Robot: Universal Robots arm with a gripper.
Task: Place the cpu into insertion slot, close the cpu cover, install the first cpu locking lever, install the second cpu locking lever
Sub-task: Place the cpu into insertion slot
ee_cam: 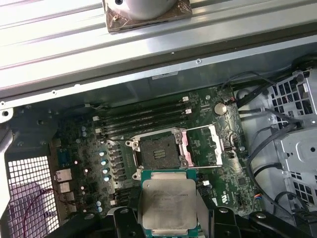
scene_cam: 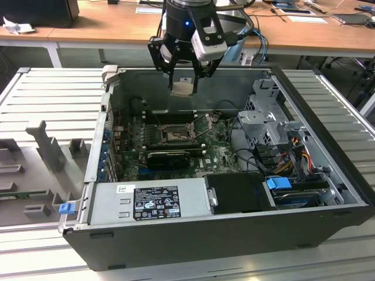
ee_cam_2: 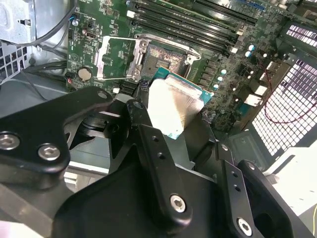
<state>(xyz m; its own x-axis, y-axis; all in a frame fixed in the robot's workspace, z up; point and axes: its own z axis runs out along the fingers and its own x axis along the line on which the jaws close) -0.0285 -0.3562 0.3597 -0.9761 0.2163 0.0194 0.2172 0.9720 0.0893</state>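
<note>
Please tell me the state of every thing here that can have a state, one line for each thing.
cpu: held in the claw, in the air above the motherboard, not yet inserted.
claw: shut on the cpu.
insertion slot: empty, uncovered.
cpu cover: swung open, beside the insertion slot.
computer case: lying on its side, open on top.
</note>
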